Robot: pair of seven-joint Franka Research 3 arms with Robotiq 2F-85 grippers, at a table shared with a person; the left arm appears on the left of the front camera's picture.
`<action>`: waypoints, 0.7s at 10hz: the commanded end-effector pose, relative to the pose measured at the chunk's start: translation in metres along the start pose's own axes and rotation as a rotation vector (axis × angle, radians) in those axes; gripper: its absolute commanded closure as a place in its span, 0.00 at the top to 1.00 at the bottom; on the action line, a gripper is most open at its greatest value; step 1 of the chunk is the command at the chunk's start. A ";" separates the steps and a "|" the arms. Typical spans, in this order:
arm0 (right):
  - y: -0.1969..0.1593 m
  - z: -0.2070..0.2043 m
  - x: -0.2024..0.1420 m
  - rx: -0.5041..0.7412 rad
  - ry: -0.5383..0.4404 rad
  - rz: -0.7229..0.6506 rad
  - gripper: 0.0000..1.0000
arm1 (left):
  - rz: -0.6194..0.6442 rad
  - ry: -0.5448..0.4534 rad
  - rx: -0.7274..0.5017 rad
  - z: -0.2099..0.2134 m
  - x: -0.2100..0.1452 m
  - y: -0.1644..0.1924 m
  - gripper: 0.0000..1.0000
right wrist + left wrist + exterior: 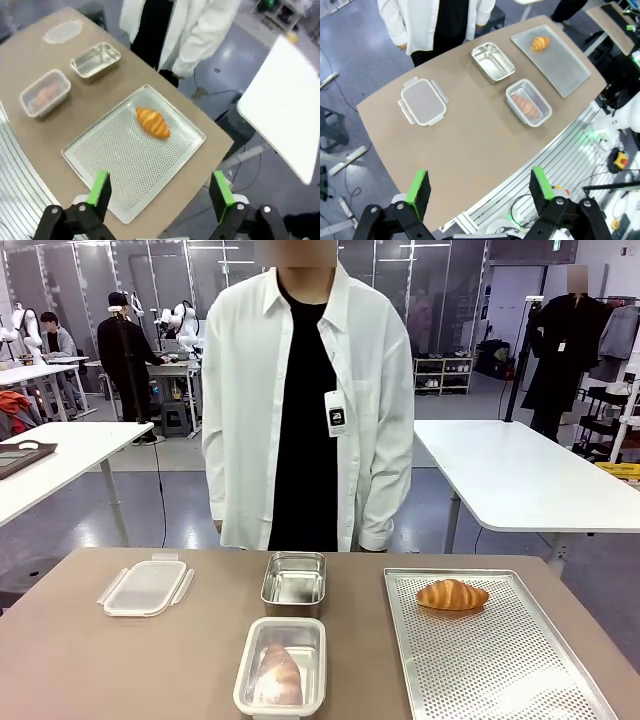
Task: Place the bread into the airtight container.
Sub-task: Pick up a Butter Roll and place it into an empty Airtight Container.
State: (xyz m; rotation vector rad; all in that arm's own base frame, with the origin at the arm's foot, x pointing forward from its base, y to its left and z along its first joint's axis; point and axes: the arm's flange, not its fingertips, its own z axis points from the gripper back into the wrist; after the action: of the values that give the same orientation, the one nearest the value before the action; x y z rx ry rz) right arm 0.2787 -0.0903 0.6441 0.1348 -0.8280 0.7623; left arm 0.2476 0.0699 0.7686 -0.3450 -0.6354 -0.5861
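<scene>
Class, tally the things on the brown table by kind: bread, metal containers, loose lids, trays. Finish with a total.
Bread: 2, both croissants
Metal containers: 2, an empty container and a filled container
Loose lid: 1
Tray: 1
Total: 6

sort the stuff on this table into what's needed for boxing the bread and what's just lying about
Needed: croissant, empty steel container, clip-on lid.
Lying about: perforated tray under the croissant, near container already holding bread.
</scene>
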 end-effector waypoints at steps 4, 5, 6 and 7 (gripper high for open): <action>-0.003 -0.129 0.022 0.071 0.308 0.675 0.99 | -0.018 0.003 0.000 0.002 0.001 -0.001 1.00; -0.003 -0.153 0.015 0.117 0.356 0.748 0.99 | -0.018 0.003 0.000 0.002 0.001 -0.001 1.00; 0.000 -0.175 0.011 0.116 0.389 0.790 0.99 | -0.018 0.003 0.000 0.002 0.001 -0.001 1.00; 0.005 -0.194 0.007 0.121 0.405 0.797 0.99 | -0.018 0.003 0.000 0.002 0.001 -0.001 1.00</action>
State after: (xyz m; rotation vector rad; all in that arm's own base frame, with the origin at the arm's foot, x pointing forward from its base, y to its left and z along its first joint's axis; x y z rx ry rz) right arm 0.3916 -0.0080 0.5219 -0.2089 -0.4166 1.5204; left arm 0.2477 0.0699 0.7687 -0.3447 -0.6355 -0.5860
